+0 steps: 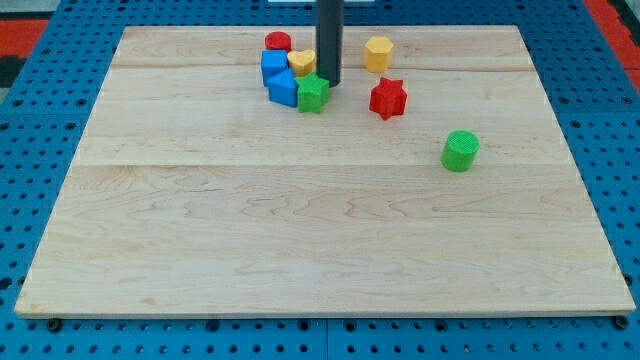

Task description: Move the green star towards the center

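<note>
My tip (329, 82) is a bare rod end with nothing to clasp or let go; it stands just at the upper right of the green star (313, 94), seemingly touching it. That star sits near the top of the wooden board (300, 250), pressed against a blue triangular block with a blue cube behind it. Counted: two green pieces, star and cylinder (460, 150); two yellow (378, 53); two red, a star (388, 98) and a cylinder (278, 42).

Blue triangular block against green star (313, 94)
</note>
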`<state>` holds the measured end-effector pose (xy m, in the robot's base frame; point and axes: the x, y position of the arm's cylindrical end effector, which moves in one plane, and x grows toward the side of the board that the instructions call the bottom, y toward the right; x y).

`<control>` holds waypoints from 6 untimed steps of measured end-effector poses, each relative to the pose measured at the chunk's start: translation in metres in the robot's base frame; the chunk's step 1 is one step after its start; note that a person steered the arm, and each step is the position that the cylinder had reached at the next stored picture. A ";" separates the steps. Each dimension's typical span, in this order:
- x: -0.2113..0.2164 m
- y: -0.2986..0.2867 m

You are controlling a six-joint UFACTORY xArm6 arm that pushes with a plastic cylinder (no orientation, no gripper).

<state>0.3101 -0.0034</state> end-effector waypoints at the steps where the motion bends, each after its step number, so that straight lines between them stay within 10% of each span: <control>1: 0.021 -0.021; 4: 0.070 -0.106; 6: 0.094 0.024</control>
